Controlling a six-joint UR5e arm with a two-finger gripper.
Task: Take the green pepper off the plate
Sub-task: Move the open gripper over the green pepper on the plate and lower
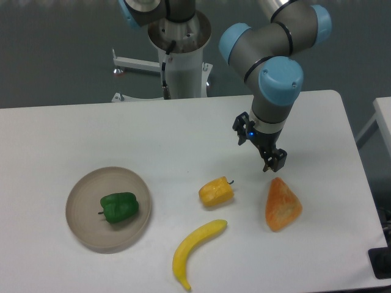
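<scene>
The green pepper [119,207] lies on its side in the round beige-grey plate [82,229] at the front left of the white table. My gripper [272,162] hangs far to the right of the plate, just above and behind an orange wedge-shaped fruit. Nothing is between its fingers. From this angle the fingers look close together, but they are open.
A yellow-orange pepper [216,191] sits mid-table, a banana [194,250] lies in front of it, and the orange wedge fruit [282,204] is at the right. The robot base [181,61] stands at the table's back edge.
</scene>
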